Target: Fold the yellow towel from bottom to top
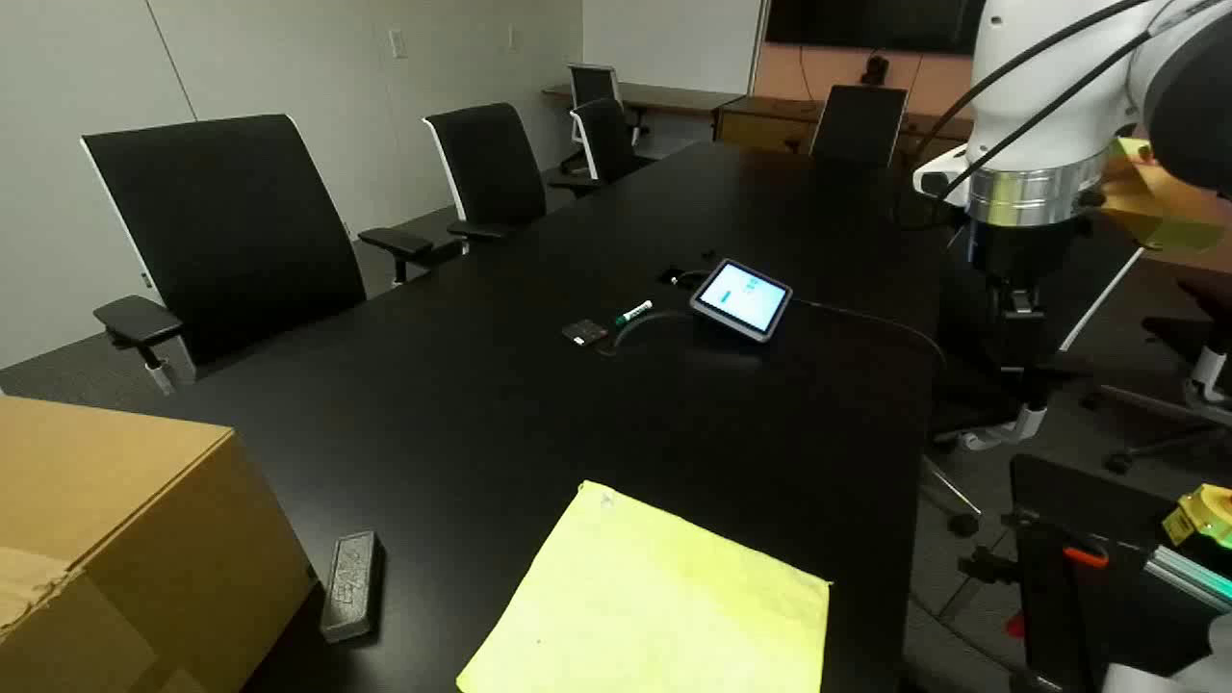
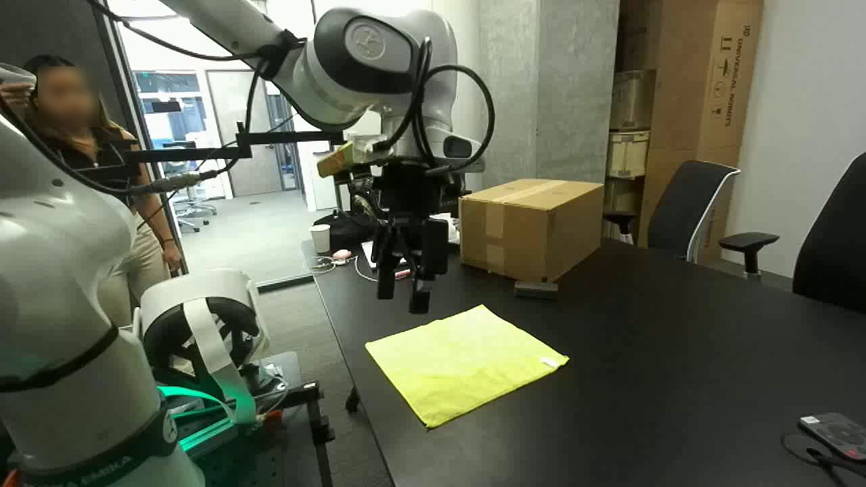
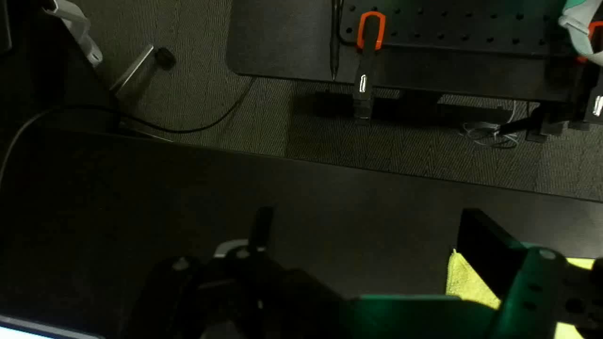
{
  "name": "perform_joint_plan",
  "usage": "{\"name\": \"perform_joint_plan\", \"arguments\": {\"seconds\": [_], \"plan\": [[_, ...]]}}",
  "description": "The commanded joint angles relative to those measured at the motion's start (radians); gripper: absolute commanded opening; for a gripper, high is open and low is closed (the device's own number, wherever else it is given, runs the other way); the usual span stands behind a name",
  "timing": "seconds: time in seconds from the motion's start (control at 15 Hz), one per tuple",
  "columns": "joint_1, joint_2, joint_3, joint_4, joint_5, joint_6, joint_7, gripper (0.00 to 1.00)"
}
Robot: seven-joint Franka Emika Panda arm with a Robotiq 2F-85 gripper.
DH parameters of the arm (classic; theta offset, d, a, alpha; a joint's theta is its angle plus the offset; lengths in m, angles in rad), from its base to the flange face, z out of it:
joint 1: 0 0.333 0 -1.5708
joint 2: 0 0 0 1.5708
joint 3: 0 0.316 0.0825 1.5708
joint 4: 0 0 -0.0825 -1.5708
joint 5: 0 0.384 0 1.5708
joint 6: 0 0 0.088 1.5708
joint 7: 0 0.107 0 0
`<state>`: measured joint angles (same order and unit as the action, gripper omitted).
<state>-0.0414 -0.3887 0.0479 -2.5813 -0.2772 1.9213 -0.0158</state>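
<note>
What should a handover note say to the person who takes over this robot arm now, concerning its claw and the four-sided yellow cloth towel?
Claw: the black two-finger claw is open and empty, above the long black table, not touching the cloth.
Towel: the four-sided yellow cloth towel lies flat on the table, a small white tag at one corner.
Nearby: a brown cardboard box, with a dark grey oblong block beside it.
Done: no fold visible.
Left: the whole bottom-to-top fold; the pictures do not settle which edge is the bottom.
</note>
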Motion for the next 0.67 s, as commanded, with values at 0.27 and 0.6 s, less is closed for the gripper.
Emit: {"name": "perform_joint_plan", "arguments": {"seconds": [0.27, 0.6], "plan": [[0.012, 0.005, -0.013, 0.009, -0.007, 0.004, 0.005, 1.0], [0.013, 0.103, -0.029, -0.028, -0.005, 0.168, -0.005, 1.0]]}}
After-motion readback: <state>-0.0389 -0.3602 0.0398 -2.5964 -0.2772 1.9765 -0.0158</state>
